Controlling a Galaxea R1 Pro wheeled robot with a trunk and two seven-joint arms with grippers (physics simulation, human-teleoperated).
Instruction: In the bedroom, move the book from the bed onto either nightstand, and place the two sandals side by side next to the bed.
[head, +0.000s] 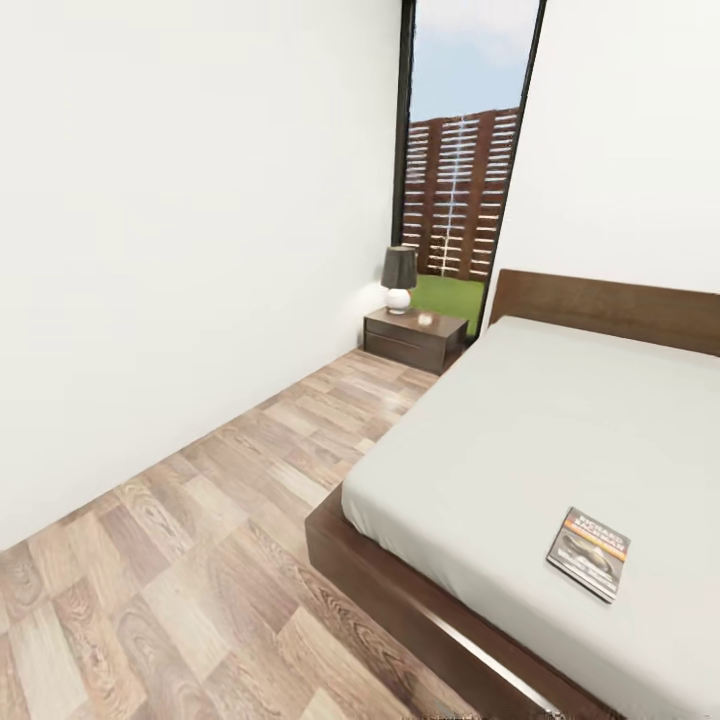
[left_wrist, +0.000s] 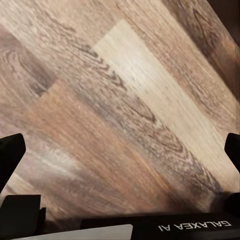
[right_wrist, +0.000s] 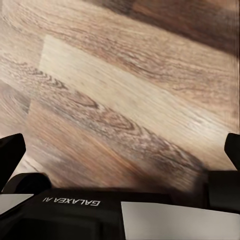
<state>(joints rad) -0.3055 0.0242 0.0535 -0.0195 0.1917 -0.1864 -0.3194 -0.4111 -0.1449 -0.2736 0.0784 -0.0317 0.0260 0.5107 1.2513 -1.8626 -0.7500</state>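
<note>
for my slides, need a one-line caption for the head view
Small dark paperback book lies on the pale grey mattress bed; dark brown wooden nightstand with lamp beyond.

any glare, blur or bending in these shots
Head view: wide-angle bending tilts the window frame; soft sheen on the floor toward the nightstand; smaller book lettering too blurred to read. Both wrist views: planks slightly soft, with a pale washed-out board.

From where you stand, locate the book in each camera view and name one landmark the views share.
Head view: the book lies flat on the bed, at lower right, near the mattress's near end.
Left wrist view: not in it; wood plank floor beyond the open left gripper.
Right wrist view: not in it; floor beyond the open right gripper.
Shared landmark: the floor.
</note>
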